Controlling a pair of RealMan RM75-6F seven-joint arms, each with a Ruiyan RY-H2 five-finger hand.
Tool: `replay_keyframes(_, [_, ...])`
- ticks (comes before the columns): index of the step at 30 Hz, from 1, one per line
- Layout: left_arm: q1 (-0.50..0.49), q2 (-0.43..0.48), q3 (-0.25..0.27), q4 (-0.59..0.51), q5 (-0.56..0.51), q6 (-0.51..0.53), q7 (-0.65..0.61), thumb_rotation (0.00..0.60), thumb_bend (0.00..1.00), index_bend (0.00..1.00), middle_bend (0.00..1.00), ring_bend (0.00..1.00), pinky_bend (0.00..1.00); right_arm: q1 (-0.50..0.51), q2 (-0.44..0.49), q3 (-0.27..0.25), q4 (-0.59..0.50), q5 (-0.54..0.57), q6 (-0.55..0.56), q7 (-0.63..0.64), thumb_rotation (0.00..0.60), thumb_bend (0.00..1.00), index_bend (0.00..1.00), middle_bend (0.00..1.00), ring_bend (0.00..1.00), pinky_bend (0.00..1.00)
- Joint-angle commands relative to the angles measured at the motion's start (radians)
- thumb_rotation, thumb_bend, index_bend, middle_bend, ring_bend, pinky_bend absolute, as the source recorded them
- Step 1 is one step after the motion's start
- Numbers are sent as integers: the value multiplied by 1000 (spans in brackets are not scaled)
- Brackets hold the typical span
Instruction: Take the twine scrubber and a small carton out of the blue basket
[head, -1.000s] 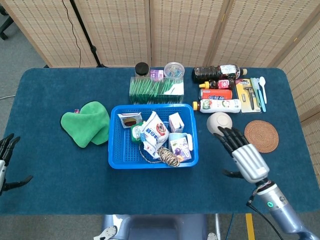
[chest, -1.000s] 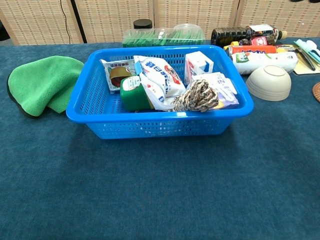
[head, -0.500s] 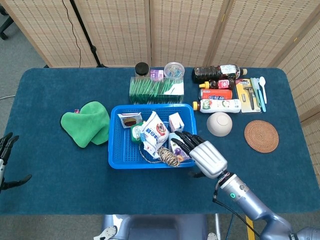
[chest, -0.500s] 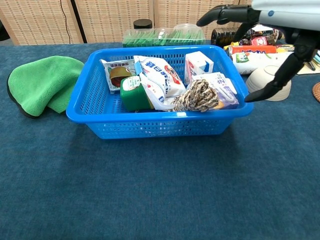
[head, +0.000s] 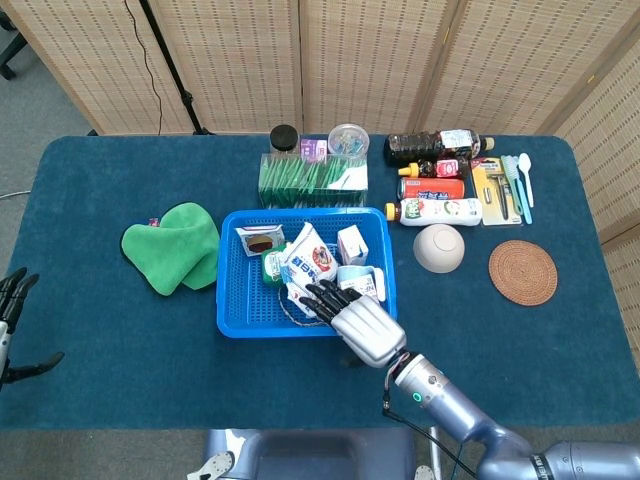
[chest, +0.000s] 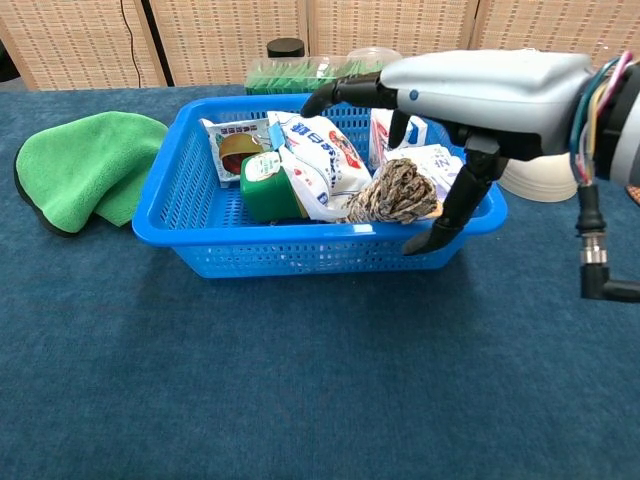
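Note:
The blue basket (head: 228, 300) stands mid-table, and the twine scrubber (chest: 395, 192) lies at its front right. In the head view my right hand (head: 358, 322) covers the scrubber. In the chest view that hand (chest: 470, 95) hovers over the scrubber with its fingers spread and holds nothing. Its thumb hangs outside the basket's front wall. A small white carton (head: 352, 243) stands upright at the back right of the basket (chest: 300, 255), just beyond the fingertips. My left hand (head: 12, 325) is at the table's near left edge, fingers apart and empty.
The basket also holds a snack bag (head: 308, 258), a green cup (head: 274, 262) and a pudding packet (head: 259, 240). A green cloth (head: 175, 245) lies to the left. A bowl (head: 439, 247), a coaster (head: 522, 271) and bottles (head: 435, 180) are to the right, and a green box (head: 312, 178) stands behind.
My right hand has swept left from beside the bowl to above the basket's front right corner, over the twine scrubber. The left hand has stayed put.

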Motion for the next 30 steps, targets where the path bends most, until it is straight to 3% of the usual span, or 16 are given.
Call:
replay_keyframes(1, [0,-2,2,-1,5,0,8,600,0,0,0,0,0,17,-25,3,16,25,5,-21,600,0,106,86,72,290])
replay_keyframes(12, [-3,-5,3,-3,1,-7,20,600,0,0,0,0,0,55,-68,14,86,86,37,-71,600,0,197,157,138,372])
replay_keyframes(22, [-4,-3,2,-6,-2,-9,20,600,0,0,0,0,0,64,-69,1,105,90,50,-61,600,8,327,272,249,503])
replay_keyframes(27, [-3,-2,3,-4,-2,-9,16,600,0,0,0,0,0,69,-72,-9,123,87,57,-72,600,123,346,289,262,521])
replay_keyframes(30, [-4,-2,2,-4,-3,-11,15,600,0,0,0,0,0,69,-72,-13,130,86,62,-72,600,253,367,310,286,556])
